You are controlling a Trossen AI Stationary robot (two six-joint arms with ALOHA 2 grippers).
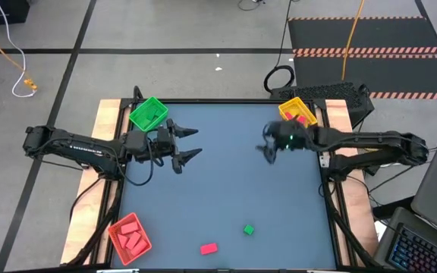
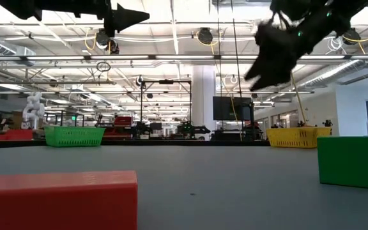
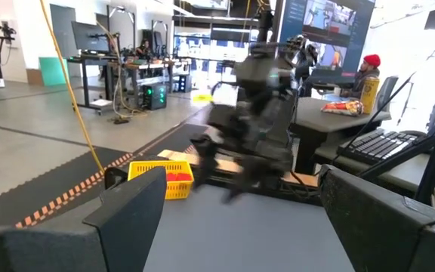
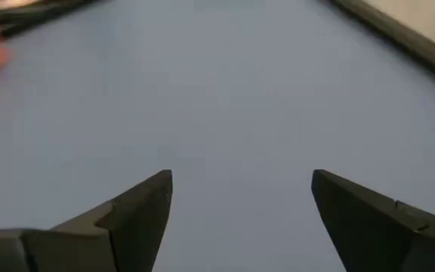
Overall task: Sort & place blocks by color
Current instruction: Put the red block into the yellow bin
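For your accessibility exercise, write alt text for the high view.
Two open grippers, left and right, hover over a dark table holding a pink block and green block; green, yellow and red trays sit at its corners.

The bench [image 1: 226, 182] has a dark grey-blue top set in a pale wooden frame, and it stands on a grey concrete floor [image 1: 165, 30] crossed by dark seam lines. Beyond the bench's far edge lies a black mat [image 1: 363, 30] edged with orange-and-white hazard striping, with an orange cable [image 1: 353, 34] running across it. Seen level from the bench top, the room is a wide open hall under a white ceiling hung with pipes and bright strip lights [image 2: 171, 64], with a white column [image 2: 203, 102] and a dark monitor [image 2: 229, 107] behind. A desk [image 3: 338, 121] carries a keyboard [image 3: 384, 145] and a person in a red cap [image 3: 367, 64] sits there.
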